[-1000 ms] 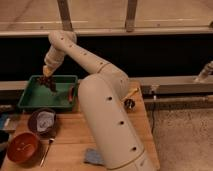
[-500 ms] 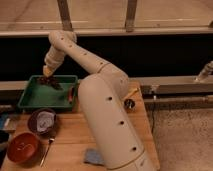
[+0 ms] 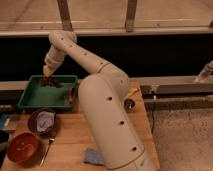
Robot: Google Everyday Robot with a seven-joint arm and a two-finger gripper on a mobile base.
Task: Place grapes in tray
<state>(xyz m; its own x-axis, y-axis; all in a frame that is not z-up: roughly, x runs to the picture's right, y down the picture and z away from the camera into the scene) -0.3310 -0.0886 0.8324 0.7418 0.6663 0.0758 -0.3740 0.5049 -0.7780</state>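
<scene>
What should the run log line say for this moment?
gripper: over tray's far end | grapes: in tray, just under gripper | bowls, sponge: untouched

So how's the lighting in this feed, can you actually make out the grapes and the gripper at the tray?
Camera view: warm, dim light with a black band behind the bench. The whole frame is soft. The grapes read only as a dark clump at the far end of the green tray. The gripper hangs just above them, its tip smeared. No strong glare; the arm's pale shell is the brightest thing.
</scene>
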